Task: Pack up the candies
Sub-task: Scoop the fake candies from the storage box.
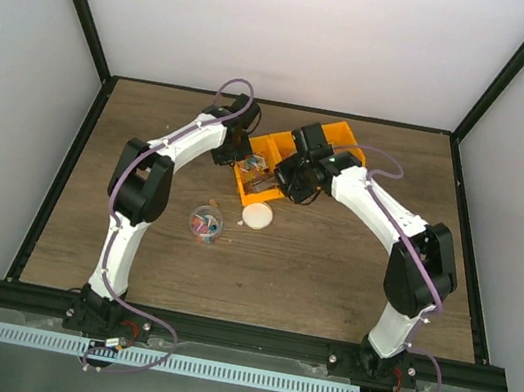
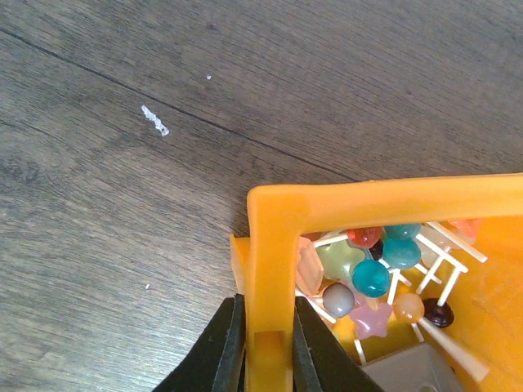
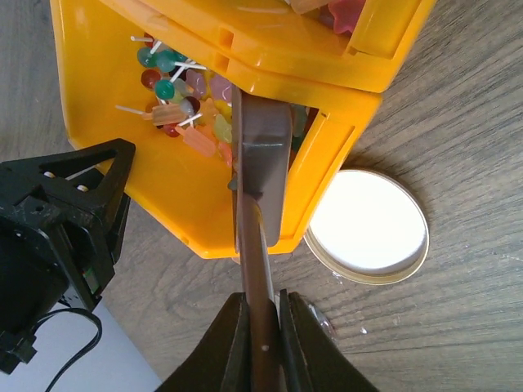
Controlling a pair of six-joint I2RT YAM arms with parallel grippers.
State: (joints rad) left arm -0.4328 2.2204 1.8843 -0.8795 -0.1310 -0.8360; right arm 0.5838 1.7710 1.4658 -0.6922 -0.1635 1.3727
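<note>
Candies (image 3: 176, 90): drive scoop (image 3: 260, 155), clamped in right gripper (image 3: 261, 309), low under the pile; lift level to avoid spills; brace bin (image 2: 368, 196) with left gripper (image 2: 265, 327), clamped on its wall

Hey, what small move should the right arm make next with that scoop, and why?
Probably slide the brown scoop into the candies beside it: the right gripper grips its handle, its blade is inside the orange bin, and the left gripper clamps the bin wall.
</note>
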